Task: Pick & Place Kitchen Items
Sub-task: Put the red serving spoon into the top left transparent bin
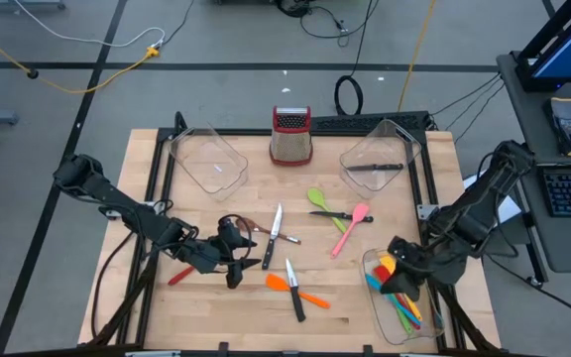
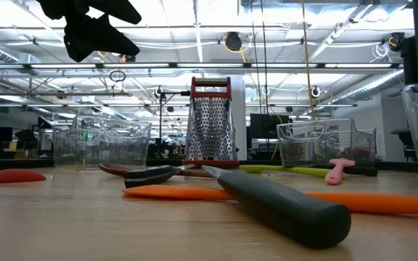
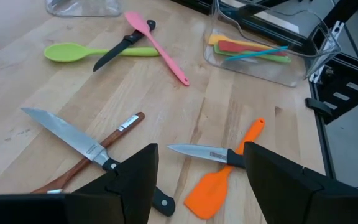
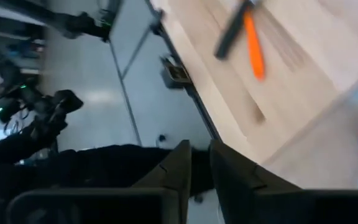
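Kitchen items lie loose on the wooden table: a big knife (image 3: pixel 73 137) across a brown-handled spoon (image 3: pixel 114 134), a small black-handled knife (image 3: pixel 207 153) over an orange spatula (image 3: pixel 219 186), and a green spoon (image 3: pixel 79 52), pink spatula (image 3: pixel 157 40) and black knife (image 3: pixel 120 50) crossed together. A red utensil (image 1: pixel 179 275) lies near the left arm. My left gripper (image 3: pixel 201 168) hangs open above the table just left of the big knife's handle, touching nothing. My right gripper (image 1: pixel 399 260) hovers over the near-right clear bin (image 1: pixel 390 322), which holds several coloured utensils (image 1: pixel 399 297); its fingers (image 4: pixel 182 168) are almost together and hold nothing.
A steel box grater with a red top (image 1: pixel 290 136) stands at the far middle. Two clear bins flank it: one on the far left (image 1: pixel 206 159) and one on the far right (image 1: pixel 380 159), which holds a black knife (image 1: pixel 375 167). Bare wood lies along the near left.
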Controlling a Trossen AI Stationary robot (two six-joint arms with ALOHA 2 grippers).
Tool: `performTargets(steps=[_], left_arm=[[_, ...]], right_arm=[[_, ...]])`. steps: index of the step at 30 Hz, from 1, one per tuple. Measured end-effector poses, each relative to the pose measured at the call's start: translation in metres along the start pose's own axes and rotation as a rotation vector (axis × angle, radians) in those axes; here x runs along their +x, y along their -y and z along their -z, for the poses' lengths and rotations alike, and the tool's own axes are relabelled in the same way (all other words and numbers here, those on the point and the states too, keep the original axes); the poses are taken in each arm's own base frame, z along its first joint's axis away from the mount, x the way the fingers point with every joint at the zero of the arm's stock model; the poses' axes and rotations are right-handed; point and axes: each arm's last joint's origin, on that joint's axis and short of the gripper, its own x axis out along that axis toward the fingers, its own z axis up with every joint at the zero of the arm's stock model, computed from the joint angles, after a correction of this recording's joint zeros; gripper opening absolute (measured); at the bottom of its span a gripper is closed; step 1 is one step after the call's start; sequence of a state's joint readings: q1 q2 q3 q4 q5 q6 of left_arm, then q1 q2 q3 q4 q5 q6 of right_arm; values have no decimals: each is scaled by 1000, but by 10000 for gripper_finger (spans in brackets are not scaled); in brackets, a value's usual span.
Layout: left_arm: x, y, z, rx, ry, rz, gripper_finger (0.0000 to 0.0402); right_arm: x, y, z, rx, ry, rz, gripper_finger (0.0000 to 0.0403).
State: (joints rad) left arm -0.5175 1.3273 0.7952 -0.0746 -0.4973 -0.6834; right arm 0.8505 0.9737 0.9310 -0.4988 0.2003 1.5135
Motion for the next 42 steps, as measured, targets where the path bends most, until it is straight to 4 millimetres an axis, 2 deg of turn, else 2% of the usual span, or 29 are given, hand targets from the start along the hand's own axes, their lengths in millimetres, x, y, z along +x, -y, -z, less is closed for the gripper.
performTargets(steps=[6, 14, 19, 25, 32, 37, 42], left_arm=[[0, 0, 0, -1, -2, 3, 241], [0, 0, 2, -59, -47, 36, 241], [0, -4, 10, -153, -155, 20, 241], [-5, -15, 25, -295, -362, -83, 241], [-15, -32, 42, -404, -581, -282, 241], [-24, -40, 49, -407, -687, -388, 241], [-29, -42, 53, -332, -695, -431, 241]], right_arm=[[-2, -5, -4, -230, 129, -35, 3], [-2, -15, -18, -504, 336, -50, 2], [-4, -22, -31, -612, 432, -75, 1], [-3, -23, -41, -655, 441, -84, 1], [-3, -22, -48, -678, 462, -60, 1], [-3, -21, -54, -671, 469, -52, 1], [-3, -20, -57, -670, 479, -42, 1]])
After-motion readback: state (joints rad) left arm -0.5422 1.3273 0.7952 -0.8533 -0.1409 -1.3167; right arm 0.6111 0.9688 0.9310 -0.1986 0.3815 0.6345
